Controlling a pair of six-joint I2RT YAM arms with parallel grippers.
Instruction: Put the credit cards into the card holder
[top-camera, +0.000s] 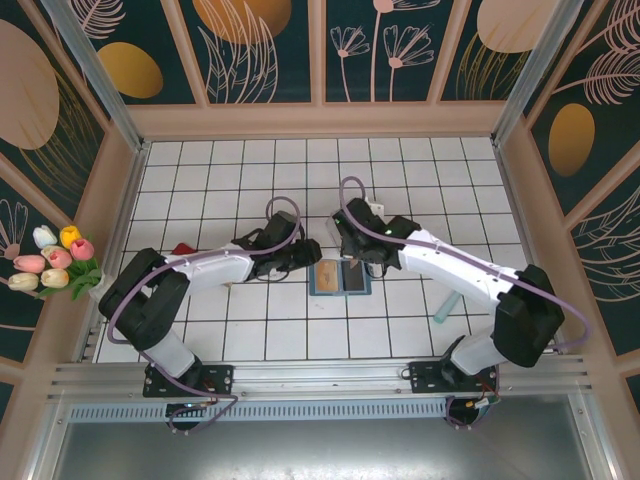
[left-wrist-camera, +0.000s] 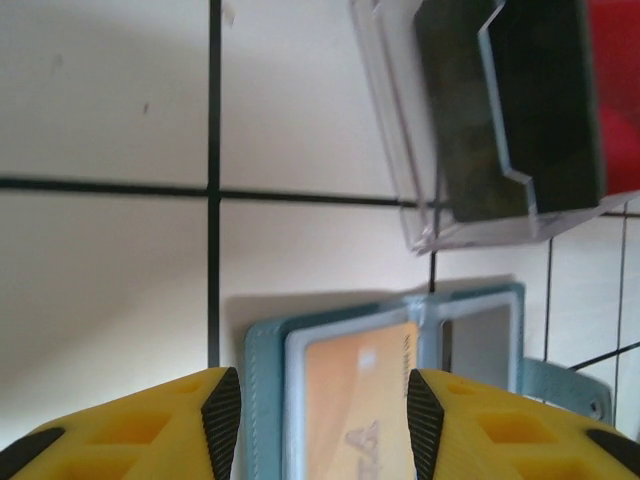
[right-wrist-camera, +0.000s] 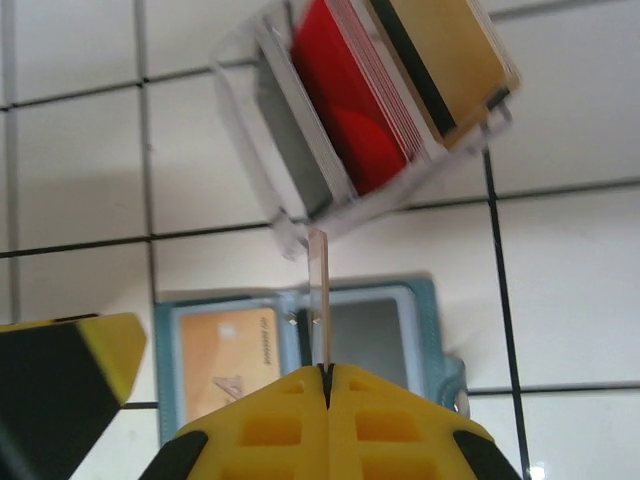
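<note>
1. One tan card (right-wrist-camera: 225, 350) is already in the left pocket of the card holder (right-wrist-camera: 425, 300), which lies open about mid-table (top-camera: 230, 200).
2. Your right gripper (right-wrist-camera: 328, 372) is clamped on a second card (right-wrist-camera: 321, 290), held on edge above the empty right pocket and not yet in.
3. Your left gripper (left-wrist-camera: 322, 400) has its fingers apart, straddling the card holder's left half.
4. The red card (right-wrist-camera: 345, 110) and a gold card (right-wrist-camera: 445, 60) are left in the clear rack (right-wrist-camera: 290, 205), just beyond the card holder.

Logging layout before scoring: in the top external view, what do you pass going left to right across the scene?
From the left: tulips → small red item → card holder → thin teal item.
</note>
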